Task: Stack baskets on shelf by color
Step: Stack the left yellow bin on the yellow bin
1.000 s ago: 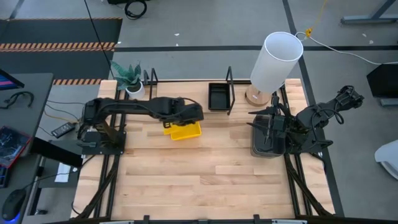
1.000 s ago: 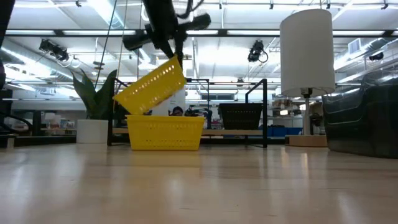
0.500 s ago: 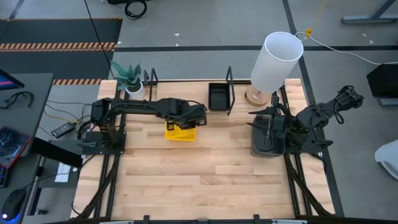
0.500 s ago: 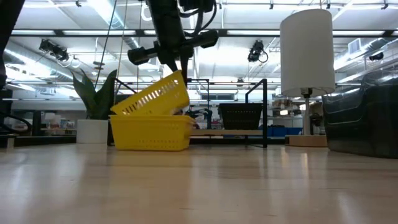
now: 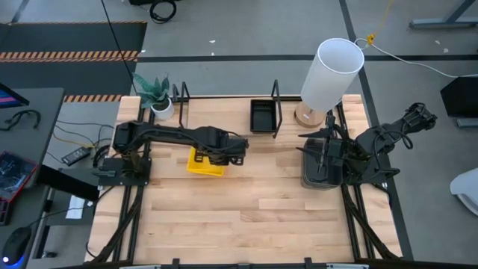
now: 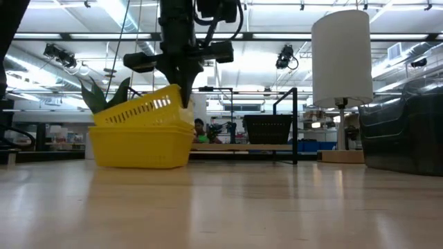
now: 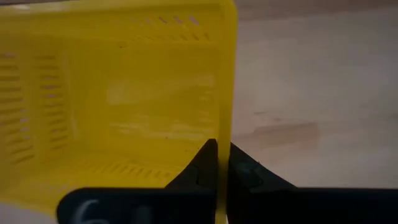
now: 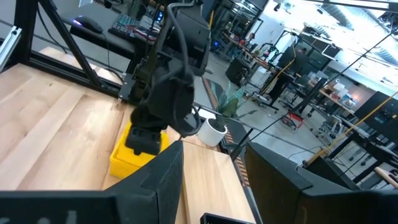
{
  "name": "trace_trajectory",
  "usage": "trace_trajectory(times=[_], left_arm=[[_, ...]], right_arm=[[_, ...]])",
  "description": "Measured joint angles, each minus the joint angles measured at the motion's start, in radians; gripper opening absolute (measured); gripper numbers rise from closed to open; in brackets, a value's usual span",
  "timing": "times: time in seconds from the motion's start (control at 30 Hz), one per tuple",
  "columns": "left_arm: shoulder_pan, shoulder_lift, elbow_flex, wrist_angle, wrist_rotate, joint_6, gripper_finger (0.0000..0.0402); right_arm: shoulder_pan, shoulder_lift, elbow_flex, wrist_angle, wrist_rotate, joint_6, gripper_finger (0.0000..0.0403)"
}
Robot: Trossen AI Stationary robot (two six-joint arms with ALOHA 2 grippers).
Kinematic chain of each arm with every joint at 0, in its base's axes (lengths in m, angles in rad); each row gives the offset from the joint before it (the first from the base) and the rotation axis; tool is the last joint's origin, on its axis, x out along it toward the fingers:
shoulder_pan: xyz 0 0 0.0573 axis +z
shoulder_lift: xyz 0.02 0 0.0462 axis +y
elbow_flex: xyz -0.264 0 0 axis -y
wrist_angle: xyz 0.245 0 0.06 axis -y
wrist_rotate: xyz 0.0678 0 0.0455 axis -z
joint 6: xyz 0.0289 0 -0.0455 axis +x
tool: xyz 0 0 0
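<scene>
Two yellow baskets sit nested on the surface (image 5: 261,209), the upper yellow basket (image 6: 138,111) tilted because the left pincer (image 7: 217,163) is clamped on its wall, short of the shelf (image 5: 224,101), while the right pincer (image 8: 214,171) hangs open above the grey baskets (image 5: 314,175).

The left arm reaches across the table from its base at the left edge, elbow bent, wrist angled downward, its left gripper (image 7: 217,163) pinched tight on the thin wall of a yellow basket (image 7: 118,93), one finger on each side. The right arm sits folded close to its base at the table's right side, its right gripper (image 8: 211,168) pointing out across the tabletop with fingers spread apart and nothing between them
</scene>
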State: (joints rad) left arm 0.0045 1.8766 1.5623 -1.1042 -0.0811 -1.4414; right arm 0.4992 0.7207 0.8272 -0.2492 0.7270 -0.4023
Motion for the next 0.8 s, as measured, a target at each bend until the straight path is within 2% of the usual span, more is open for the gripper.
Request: trace_trajectory(times=[0.43, 0.8], left_arm=[[-0.113, 0.052, 0.0, -0.043, 0.036, 0.234, 0.0009], [-0.256, 0.053, -0.001, -0.041, 0.109, 0.69, 0.0015]], right_arm=[[0.0, 0.01, 0.0, 0.001, -0.002, 0.0, 0.0176], [0.0, 0.012, 0.0, 0.006, -0.001, 0.0, 0.0176]])
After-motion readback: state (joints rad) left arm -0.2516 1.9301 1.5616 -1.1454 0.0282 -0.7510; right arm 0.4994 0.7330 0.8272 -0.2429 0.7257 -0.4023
